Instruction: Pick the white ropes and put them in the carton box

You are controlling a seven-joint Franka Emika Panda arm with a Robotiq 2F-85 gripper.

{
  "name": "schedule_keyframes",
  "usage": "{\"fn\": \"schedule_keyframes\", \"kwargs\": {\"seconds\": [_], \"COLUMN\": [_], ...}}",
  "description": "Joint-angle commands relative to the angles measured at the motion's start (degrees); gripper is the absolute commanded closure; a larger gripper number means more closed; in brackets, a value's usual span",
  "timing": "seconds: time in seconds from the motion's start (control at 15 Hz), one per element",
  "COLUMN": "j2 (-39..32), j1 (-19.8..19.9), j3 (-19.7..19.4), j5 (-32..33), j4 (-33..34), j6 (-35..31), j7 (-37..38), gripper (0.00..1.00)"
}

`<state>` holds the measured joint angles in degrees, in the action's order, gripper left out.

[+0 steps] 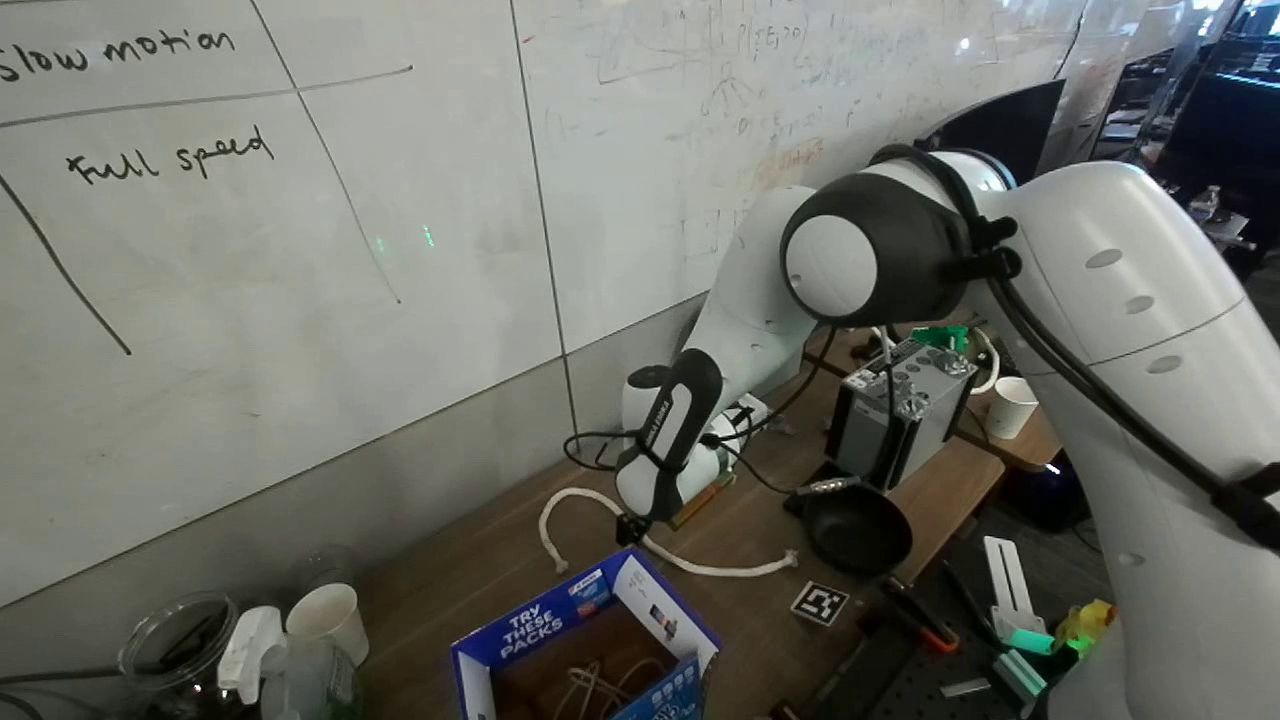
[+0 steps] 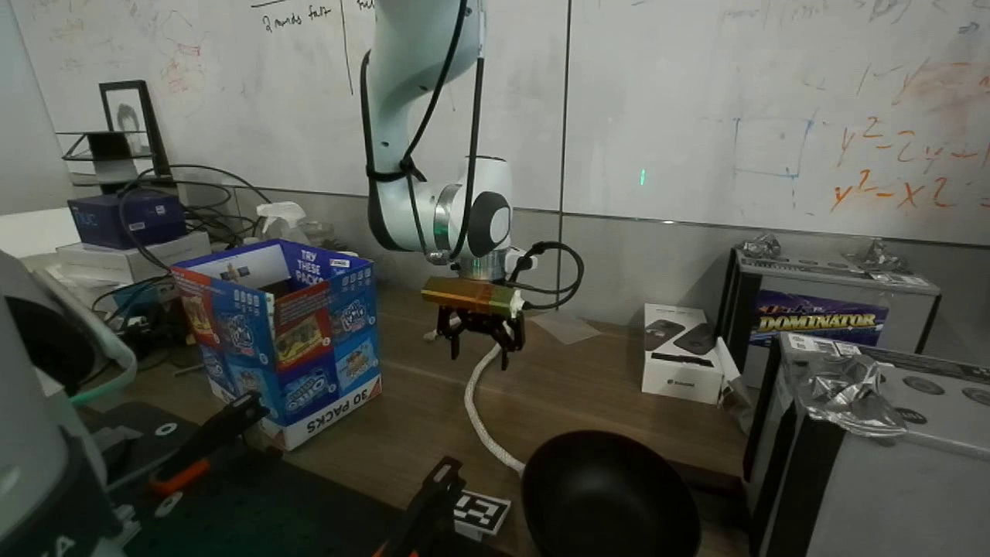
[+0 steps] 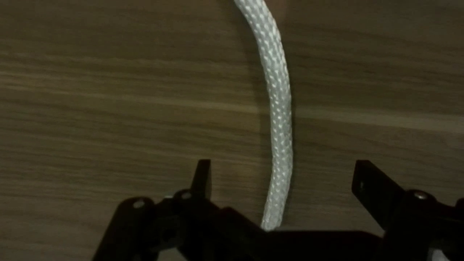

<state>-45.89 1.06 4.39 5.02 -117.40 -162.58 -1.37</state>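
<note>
Roughly half done by my reckoning, going only by where things lay. In an exterior view a pale cord [image 1: 592,682] sat in loose loops inside the open carton box [image 1: 533,632]; I took that as rope already delivered, though couldn't make out whether one piece or several. Left over: the thick white rope [image 3: 281,127], uncollected, curving across the table [image 2: 418,398], in an exterior view to the right of the box, its near end just beside the black pan [image 2: 611,495]. I had the gripper [image 3: 282,164] hanging above it, fingers spread wide, nothing in hold. In the wrist view the rope ran through the gap between the fingers, clear of both, so I put the step at lining up for the grab. Remaining, as I judged it: go lower, close on the rope, lift, carry left over the box rim, let go, check both tails dropped inside. That carry looked like the risky bit: long, limp ends could hang over the cardboard. Whether more rope waited elsewhere, I couldn't tell.
</note>
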Motion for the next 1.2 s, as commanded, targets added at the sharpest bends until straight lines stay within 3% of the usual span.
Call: {"fn": "schedule_keyframes", "kwargs": {"seconds": [0.0, 0.53, 0.6, 0.67, 1.13], "j2": [-0.76, -1.08, -1.07, -1.03, -0.84], "j1": [0.6, 1.07, 1.14, 1.11, 0.82], "j3": [0.62, 0.86, 0.88, 0.83, 0.56], "j5": [-1.52, -1.62, -1.64, -1.57, -1.37], "j4": [0.83, 0.56, 0.5, 0.41, -0.01], "j6": [0.6, 0.49, 0.45, 0.37, 0.61], "j7": [-1.87, -2.08, -2.11, -2.15, -2.28], "gripper": [0.0, 0.0, 0.25, 0.26, 0.81]}}
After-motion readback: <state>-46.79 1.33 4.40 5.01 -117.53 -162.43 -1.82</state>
